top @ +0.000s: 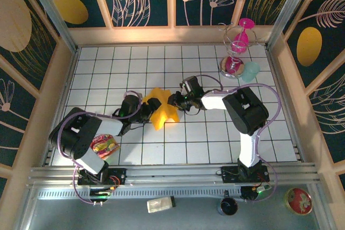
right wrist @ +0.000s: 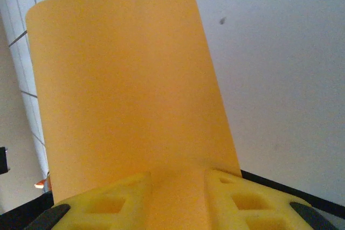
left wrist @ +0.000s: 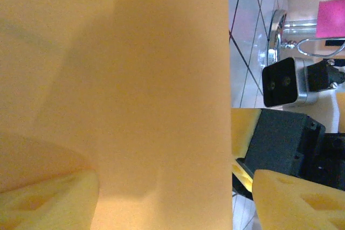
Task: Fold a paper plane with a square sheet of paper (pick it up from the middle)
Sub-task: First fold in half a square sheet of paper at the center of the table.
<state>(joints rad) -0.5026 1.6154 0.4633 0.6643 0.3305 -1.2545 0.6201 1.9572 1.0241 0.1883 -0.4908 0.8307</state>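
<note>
The right tool [right wrist: 178, 192] was part open around the sheet of paper [top: 160, 112]. In its wrist view the two yellow fingers [right wrist: 108, 206] stood close together at the bottom of the frame, with the orange-yellow paper lying in the narrow gap between them. From that gap the sheet ran away up the frame, its long axis leaning slightly toward the upper left. Its far edge, near the top, was curled rather than straight. The left tool [left wrist: 175, 200] stood wide open, with one yellow pad in the lower left corner of its wrist view and the other in the lower right. There the sheet hung across the left and middle of the frame, its straight right edge running top to bottom, clear of the lower-right pad. Whether the paper touched the lower-left pad could not be told. In the top view the sheet sat just left of the frame's centre, between the two tools, bent into a humped, uneven shape over the white tiled tabletop [top: 215, 144]. Two of its pointed corners aimed toward the bottom of the frame, one nearly straight down and one to the lower right. A red-yellow snack packet [top: 104, 145] lay at lower left beside the left arm, well apart from the paper, and a pink wine glass stood at upper right.
</note>
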